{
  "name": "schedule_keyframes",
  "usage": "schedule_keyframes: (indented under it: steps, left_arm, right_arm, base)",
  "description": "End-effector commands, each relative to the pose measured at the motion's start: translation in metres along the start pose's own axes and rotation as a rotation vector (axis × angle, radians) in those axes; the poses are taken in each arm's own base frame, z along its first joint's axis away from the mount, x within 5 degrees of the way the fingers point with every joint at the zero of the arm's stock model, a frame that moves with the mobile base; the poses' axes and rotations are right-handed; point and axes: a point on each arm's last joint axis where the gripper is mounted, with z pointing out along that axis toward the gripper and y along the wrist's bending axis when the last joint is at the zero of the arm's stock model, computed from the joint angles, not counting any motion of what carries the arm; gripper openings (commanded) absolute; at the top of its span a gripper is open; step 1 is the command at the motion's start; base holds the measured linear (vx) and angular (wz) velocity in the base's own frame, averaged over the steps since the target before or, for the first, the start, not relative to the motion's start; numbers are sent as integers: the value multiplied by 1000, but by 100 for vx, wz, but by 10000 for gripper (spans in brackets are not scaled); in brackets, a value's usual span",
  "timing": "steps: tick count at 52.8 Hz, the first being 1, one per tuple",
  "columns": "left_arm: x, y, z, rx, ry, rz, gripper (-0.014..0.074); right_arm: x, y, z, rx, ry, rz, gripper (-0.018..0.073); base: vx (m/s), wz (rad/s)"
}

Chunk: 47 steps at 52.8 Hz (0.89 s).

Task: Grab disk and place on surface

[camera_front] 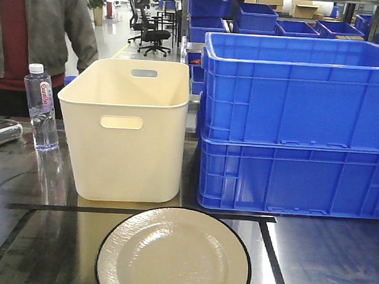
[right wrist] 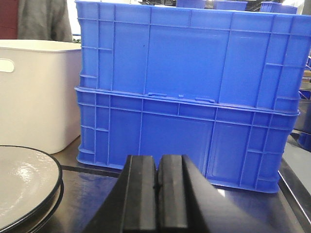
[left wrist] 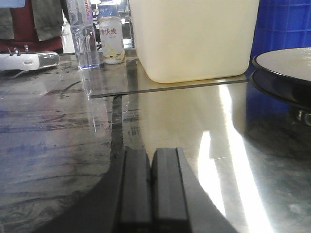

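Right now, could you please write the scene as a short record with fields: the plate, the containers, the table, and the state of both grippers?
plate: cream plate with black rim, lying flat inside the black tape lines
containers: cream bin behind the plate; two stacked blue crates to its right
other items: water bottle, left of the bin
surface: dark glossy tabletop
left gripper: shut, holding nothing
right gripper: shut, holding nothing

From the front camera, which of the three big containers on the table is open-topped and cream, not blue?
The cream bin, standing left of the two stacked blue crates, behind the plate. It alone has oval handle cutouts and smooth walls; the crates are ribbed.
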Motion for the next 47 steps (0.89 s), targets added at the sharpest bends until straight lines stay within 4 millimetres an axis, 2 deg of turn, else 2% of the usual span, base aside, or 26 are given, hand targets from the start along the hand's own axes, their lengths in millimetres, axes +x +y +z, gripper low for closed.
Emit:
schedule_keyframes:
  steps: [1,13,21,33,40,47]
  left_arm:
    - [-3,1,0,-8,-73,-10,1]
    - [-3,1,0,-8,-73,-10,1]
    - [-3,1,0,-8,-73,-10,1]
    - [-3,1,0,-8,-73,-10,1]
    - [-3,1,0,-8,-72,-10,1]
    - [-3,1,0,-8,-72,-10,1]
  right_arm:
    - [-16,-3,0,26,-98,-5,-9]
    - [-10,-2,1,20,-76,-11,-9]
    - [28,-1,-11,21,-19,-30,-9]
    - [88,-6,-47,164,12,25,-9]
    - [107,-6,-55,194,22,28,-9]
    - [109,-6,-54,196,57,31,-9]
  base:
    - [0,0]
    - [0,0]
    - [0,0]
    - [0,0]
    - [0,0]
    - [0,0]
